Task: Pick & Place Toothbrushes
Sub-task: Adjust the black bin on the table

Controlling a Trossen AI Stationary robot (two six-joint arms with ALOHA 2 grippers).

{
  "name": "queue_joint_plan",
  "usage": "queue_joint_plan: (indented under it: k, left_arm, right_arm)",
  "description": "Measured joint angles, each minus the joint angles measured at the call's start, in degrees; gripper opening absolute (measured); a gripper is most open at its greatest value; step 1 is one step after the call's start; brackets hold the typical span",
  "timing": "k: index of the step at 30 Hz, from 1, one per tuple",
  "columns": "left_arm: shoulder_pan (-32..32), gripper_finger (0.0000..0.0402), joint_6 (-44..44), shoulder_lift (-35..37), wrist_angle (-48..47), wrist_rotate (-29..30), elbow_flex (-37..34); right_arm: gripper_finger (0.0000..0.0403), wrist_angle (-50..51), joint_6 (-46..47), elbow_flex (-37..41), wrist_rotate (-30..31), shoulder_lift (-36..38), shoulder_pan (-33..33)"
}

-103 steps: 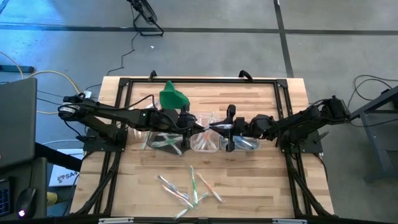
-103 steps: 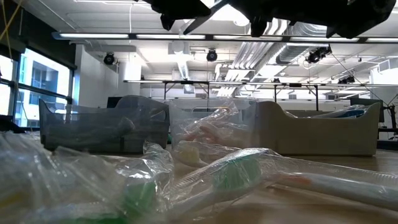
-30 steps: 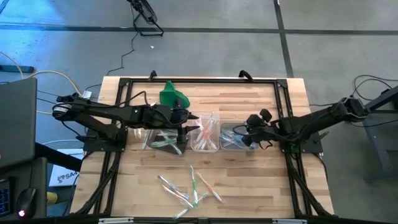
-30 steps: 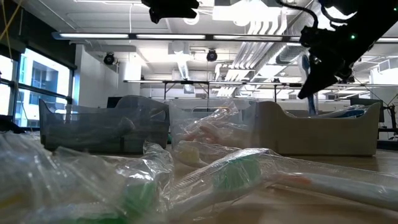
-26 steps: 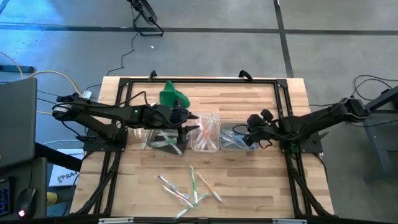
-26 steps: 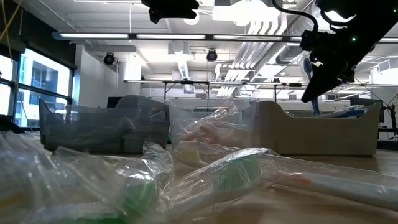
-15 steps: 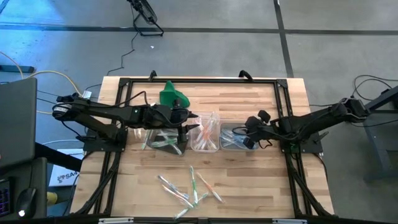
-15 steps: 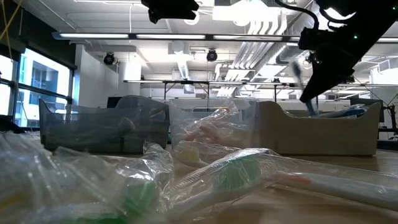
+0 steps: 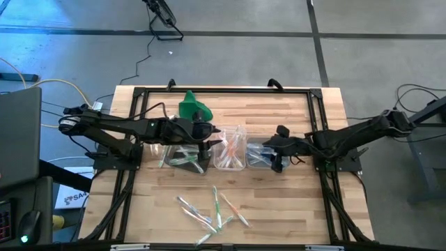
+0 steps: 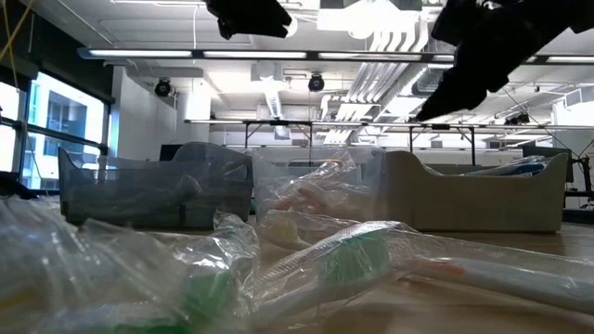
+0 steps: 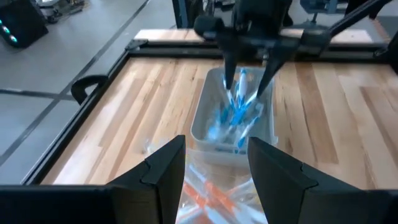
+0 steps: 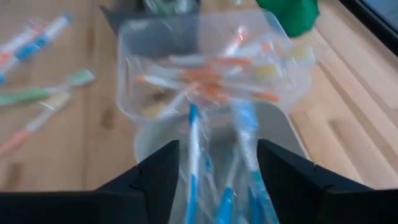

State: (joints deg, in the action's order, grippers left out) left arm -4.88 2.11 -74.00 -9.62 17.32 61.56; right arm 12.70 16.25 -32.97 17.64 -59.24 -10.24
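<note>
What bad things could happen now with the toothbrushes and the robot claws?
The open right claw hangs just above the tub of blue toothbrushes; dipping lower, it might bump the tub. The orange brushes stick up over the middle tub's rim and could get knocked out. The open left claw waits close by, so the claws might collide.

We see toothbrushes [image 9: 212,209] scattered loose on desk front [image 9: 293,209] — others sorted by colour in three tubs [image 9: 230,157].

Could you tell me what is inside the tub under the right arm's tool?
The tub holds several blue-and-white toothbrushes, piled crosswise. Its floor beneath them is mostly covered.
</note>
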Motion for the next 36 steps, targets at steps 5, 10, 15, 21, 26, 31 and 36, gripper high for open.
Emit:
queue_joint_plan:
  k: [5, 10, 15, 21, 26, 31, 36]
  left_arm:
    - [0.0, 0.0171, 3.4, 0.0, -5.9, 0.0, 0.0]
    - [0.0, 0.017, 11.1, 0.0, -16.7, 0.0, 0.0]
    - [0.0, 0.0139, 20.2, -0.1, -25.0, -3.4, 0.0]
    - [0.0, 0.0054, 26.5, -2.7, -28.4, -9.4, -0.1]
    - [0.0, 0.0005, 27.2, -7.7, -28.4, -11.4, 0.0]
    - [0.0, 0.0004, 29.9, -13.4, -28.7, -11.9, -0.1]
    - [0.0, 0.0001, 30.1, -17.3, -27.0, -12.5, -0.1]
  right_arm:
    - [0.0148, -2.6, 0.2, 0.0, -3.7, 0.1, 0.0]
    - [0.0072, -3.4, 0.2, 0.0, -6.1, 0.1, -0.1]
    - [0.0011, -5.6, -0.1, 0.0, -5.8, 0.1, -0.2]
    - [0.0007, -8.9, -1.7, 0.0, -4.7, 0.1, -0.3]
    - [0.0006, -9.5, -3.0, 0.0, -2.6, 0.1, -0.3]
    - [0.0006, -9.5, -3.1, 0.0, -2.7, 0.1, -0.3]
    - [0.0003, -9.5, -3.1, 0.0, -2.7, 0.1, -0.3]
